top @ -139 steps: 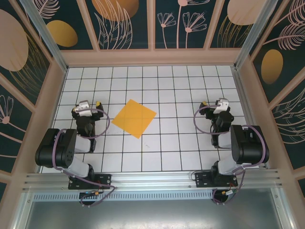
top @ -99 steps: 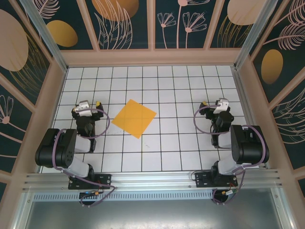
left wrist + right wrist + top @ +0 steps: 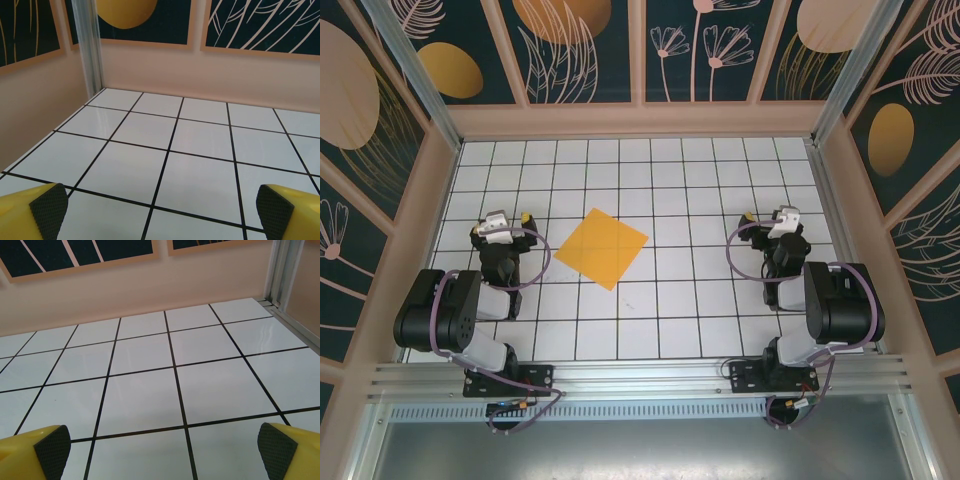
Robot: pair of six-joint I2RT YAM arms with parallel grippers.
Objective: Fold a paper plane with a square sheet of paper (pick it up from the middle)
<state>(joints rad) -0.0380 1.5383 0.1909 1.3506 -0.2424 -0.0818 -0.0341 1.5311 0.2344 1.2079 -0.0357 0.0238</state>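
Over the left and right sides of the white grid table, the left gripper and right gripper both have their jaws spread wide and hold nothing. Between them, nearer the left one, the square sheet of paper lies flat, turned cornerwise, untouched.

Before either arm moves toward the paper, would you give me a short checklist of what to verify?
1. The square sheet of paper lies flat and unfolded on the grid table: ok.
2. The left fingers stand wide apart, holding nothing: ok.
3. The right fingers stand wide apart, holding nothing: ok.
4. Nothing rests on the sheet's middle: ok.
5. The sheet lies nearer the left fingers, probably within reach: ok.
6. Whether the flat sheet will lift when pinched at its middle: cannot tell.
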